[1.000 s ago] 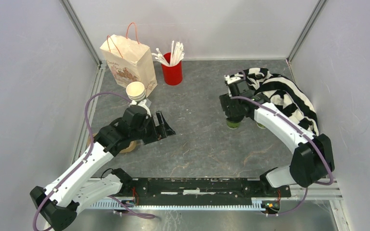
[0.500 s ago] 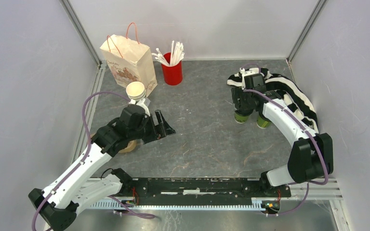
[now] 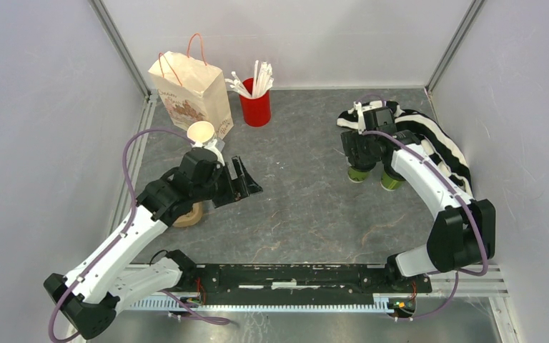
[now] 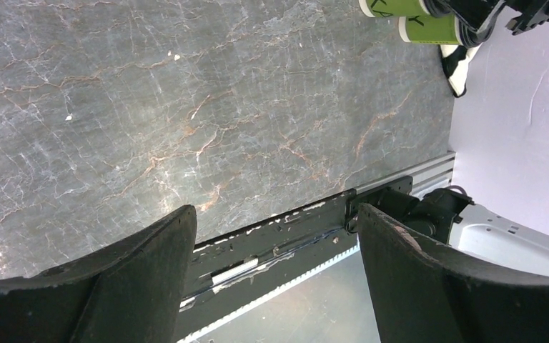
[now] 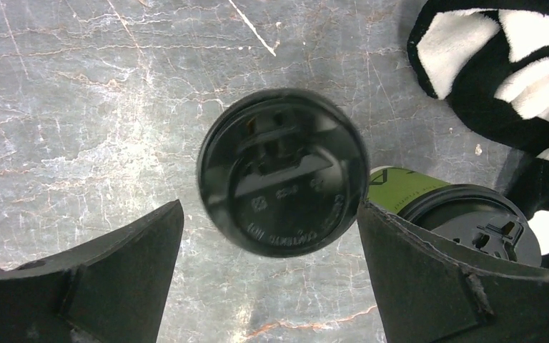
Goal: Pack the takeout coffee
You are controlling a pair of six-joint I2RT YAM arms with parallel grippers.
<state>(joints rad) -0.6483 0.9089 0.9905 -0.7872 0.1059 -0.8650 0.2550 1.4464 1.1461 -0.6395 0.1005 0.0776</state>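
Two takeout coffee cups, green with black lids, stand side by side at the right of the table next to the striped cloth: one under my right gripper, the other just to its right. In the right wrist view the nearer lid lies between my open right gripper's fingers, with a wide gap at the left finger and the right finger close to its rim. The second cup stands behind the right finger. My left gripper hangs open and empty over mid-left table; its view shows both cups far off.
A paper bag with red handles stands at the back left, beside a red cup of white sticks. A stack of lidless cups is by the left wrist. A tan round object lies under the left arm. Black-and-white cloth is heaped at the right.
My right gripper carried a lidded cup rightward, set it beside the other cup, and its jaws have spread open. The left arm shifted slightly toward the back.
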